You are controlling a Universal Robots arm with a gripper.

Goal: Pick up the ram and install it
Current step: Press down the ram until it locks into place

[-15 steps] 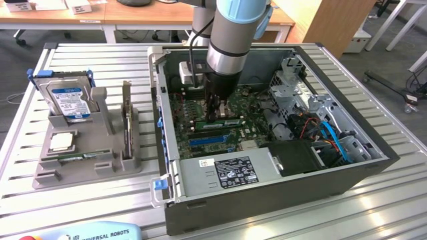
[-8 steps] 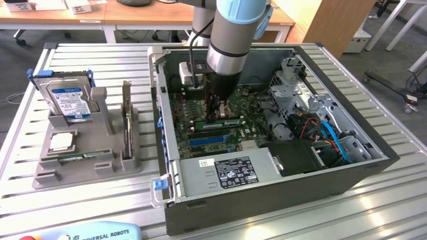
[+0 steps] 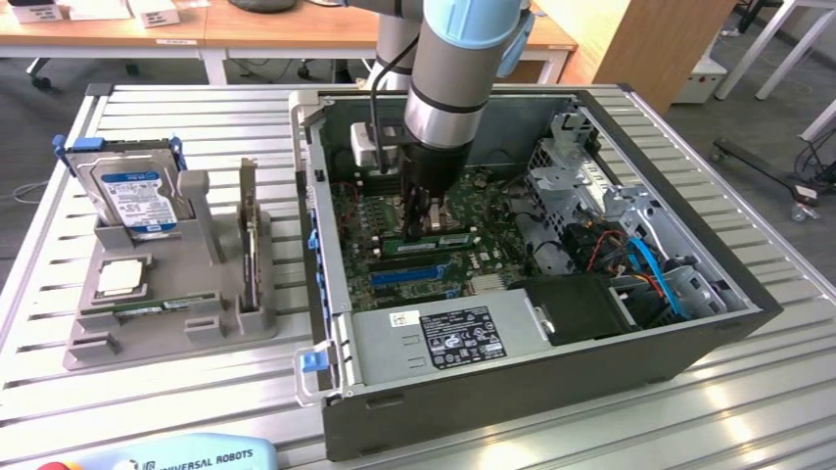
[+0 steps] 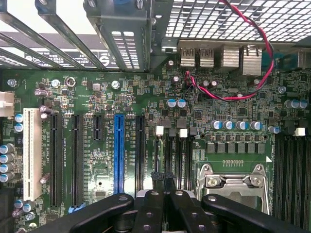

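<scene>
Fingers (image 4: 151, 206): pressed shut, low over motherboard (image 4: 146, 97) memory slots; hold on anything not discernible. Ram (image 3: 141, 306): stood in motherboard memory slot, under gripper. Step judged: pressing ram into slot. Next called for pressing ram fully home.

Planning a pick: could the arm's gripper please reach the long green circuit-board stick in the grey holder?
Probably yes: the long green stick lies uncovered in the grey holder, though the shut gripper sits inside the open black computer case.
</scene>
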